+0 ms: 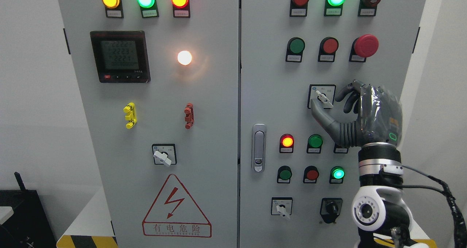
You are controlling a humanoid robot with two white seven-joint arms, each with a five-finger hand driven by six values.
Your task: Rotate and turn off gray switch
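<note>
My right hand [359, 113] dark grey with ribbed, jointed fingers, clear glossy film wrapped over its back, a small green outlined mark near my wrist, a silver metal wrist ring, a white rounded forearm joint with a ring of small holes, black cables trailing right

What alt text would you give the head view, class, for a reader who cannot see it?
The robot's right hand reaches up to the gray rotary switch on the right cabinet door, thumb beneath its handle. Lit lamps and buttons surround it.
</note>
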